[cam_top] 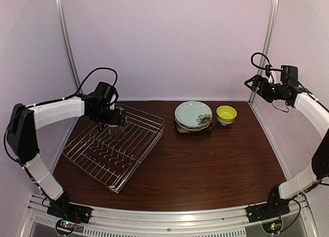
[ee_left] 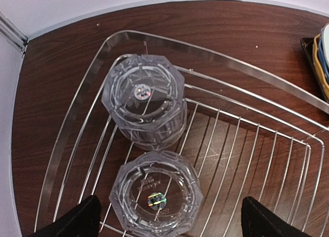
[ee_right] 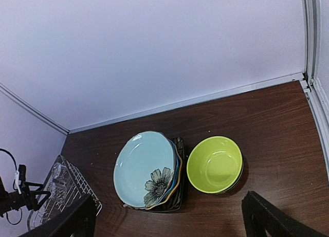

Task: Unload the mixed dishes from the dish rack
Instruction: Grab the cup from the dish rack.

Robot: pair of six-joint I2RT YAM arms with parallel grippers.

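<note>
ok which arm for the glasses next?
Left. The left end effector hovers open over the two clear glasses in the dish rack; the right end effector is raised at the far right.

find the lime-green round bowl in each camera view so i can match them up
Top external: the lime-green round bowl sits at the far side of the table, right of centre, just right of the plate stack topped by a pale teal flower-marked plate.
Left wrist: not in it.
Right wrist: lower centre, again just right of that plate.
Shared landmark: the flower-marked plate.
</note>
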